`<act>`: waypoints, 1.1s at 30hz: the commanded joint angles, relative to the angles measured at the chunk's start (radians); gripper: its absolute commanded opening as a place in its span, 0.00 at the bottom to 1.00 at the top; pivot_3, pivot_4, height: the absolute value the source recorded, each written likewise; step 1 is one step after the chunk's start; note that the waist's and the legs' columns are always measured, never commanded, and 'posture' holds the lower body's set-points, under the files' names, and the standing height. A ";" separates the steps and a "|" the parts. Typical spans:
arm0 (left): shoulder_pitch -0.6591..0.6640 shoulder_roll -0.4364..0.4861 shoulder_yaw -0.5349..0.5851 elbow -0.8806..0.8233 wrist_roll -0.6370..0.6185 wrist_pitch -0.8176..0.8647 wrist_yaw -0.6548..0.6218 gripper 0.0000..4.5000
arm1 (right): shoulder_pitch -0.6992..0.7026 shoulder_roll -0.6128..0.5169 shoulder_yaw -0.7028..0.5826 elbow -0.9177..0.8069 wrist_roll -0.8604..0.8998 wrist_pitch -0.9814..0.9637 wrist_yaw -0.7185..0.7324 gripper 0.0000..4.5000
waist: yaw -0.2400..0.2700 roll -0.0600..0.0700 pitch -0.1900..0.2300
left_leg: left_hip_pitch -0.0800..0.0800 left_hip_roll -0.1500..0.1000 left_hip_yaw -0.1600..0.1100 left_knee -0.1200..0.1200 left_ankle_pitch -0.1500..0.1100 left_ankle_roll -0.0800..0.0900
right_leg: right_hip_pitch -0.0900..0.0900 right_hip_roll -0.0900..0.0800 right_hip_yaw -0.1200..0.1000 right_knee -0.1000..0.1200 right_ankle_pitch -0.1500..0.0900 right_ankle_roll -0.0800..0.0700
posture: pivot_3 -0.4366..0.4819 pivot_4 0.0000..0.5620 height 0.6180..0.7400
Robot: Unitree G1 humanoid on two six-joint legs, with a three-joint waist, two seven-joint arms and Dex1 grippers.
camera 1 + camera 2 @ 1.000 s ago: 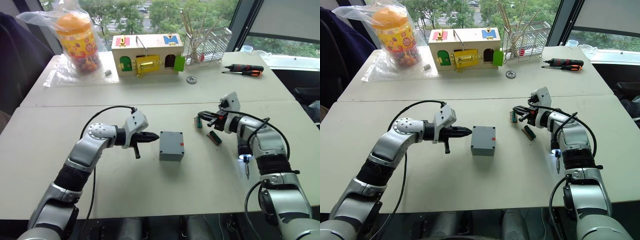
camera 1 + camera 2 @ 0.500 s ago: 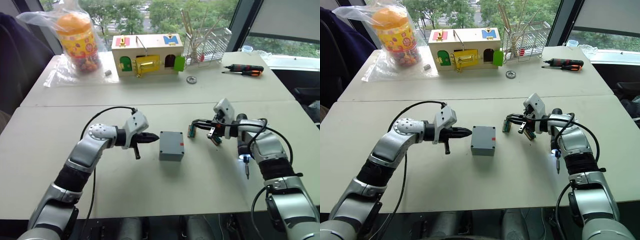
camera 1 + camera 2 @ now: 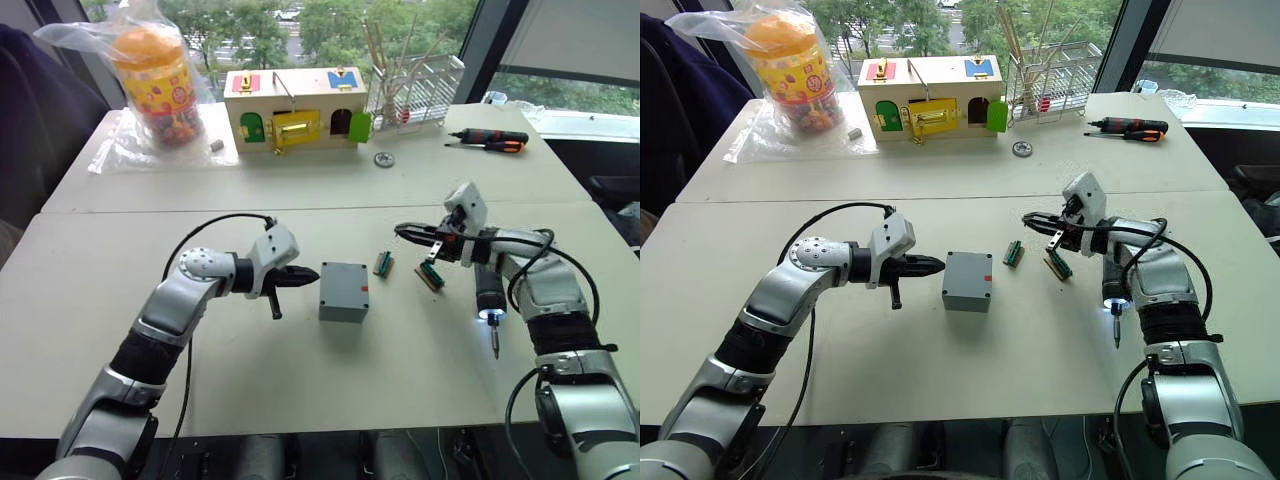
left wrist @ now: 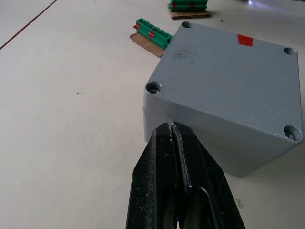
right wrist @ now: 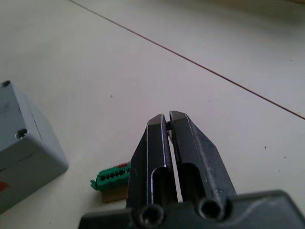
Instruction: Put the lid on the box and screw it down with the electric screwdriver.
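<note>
The left gripper point(image 3: 305, 276) has its two black fingers pressed together with nothing between them, and the tip sits just beside the box's left side, pointing at its near corner; I can't really tell whether it's touching or just short of it. The box point(image 3: 343, 291) is on the near table, pretty much in the middle between the two arms, and the lid point(image 4: 224, 78) is already on top of it, with a screw hole in each corner and a small red mark near one edge. The right gripper point(image 3: 1032, 219) is shut too, fingers together and holding nothing, hovering over the table to the right of the box. Just beside and below its tip there are two little green connector blocks, one point(image 3: 381, 263) closer to the box and the other point(image 3: 431, 275) a bit further right, both lying flat on the table. The electric screwdriver point(image 3: 487, 300) lies near the right forearm, well to the right of the box, with the light at its tip glowing and the thin bit pointing toward the near edge. On the far table there's a wooden box with coloured doors point(image 3: 295, 109), a candy jar in a plastic bag point(image 3: 152, 78), a wire rack point(image 3: 415, 88), and a black-and-orange hand screwdriver point(image 3: 488, 137) off to the right.
</note>
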 commanded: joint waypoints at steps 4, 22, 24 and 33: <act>-0.010 0.040 0.098 -0.118 -0.130 0.100 -0.033 0.00 | 0.063 -0.018 -0.069 -0.381 0.197 0.255 -0.033 0.01 | 0.001 0.000 0.000 | 0.000 0.001 -0.001 0.000 0.000 0.000 | 0.000 0.000 0.000 0.000 0.000 0.000 | 0.48 0.27 0.76; 0.036 0.161 0.114 -0.250 -0.234 0.195 -0.065 0.00 | 0.202 0.001 0.050 -0.527 0.211 0.321 -0.091 0.01 | 0.002 0.000 0.000 | 0.000 0.000 -0.001 0.000 0.000 0.000 | 0.000 0.000 0.000 0.000 0.000 0.000 | 0.48 0.27 0.76; 0.037 0.162 0.110 -0.249 -0.234 0.193 -0.060 0.00 | 0.205 -0.002 0.060 -0.521 0.205 0.316 -0.089 0.01 | 0.002 0.000 0.000 | 0.000 0.000 -0.001 0.000 0.000 0.000 | 0.000 0.000 0.000 0.000 0.000 0.000 | 0.48 0.27 0.76; 0.032 0.158 0.097 -0.241 -0.226 0.184 -0.050 0.00 | 0.208 0.001 0.078 -0.491 0.181 0.287 -0.093 0.01 | 0.002 0.000 0.000 | 0.000 0.000 -0.001 0.000 0.000 0.000 | 0.000 0.000 0.000 0.000 0.000 0.000 | 0.48 0.27 0.76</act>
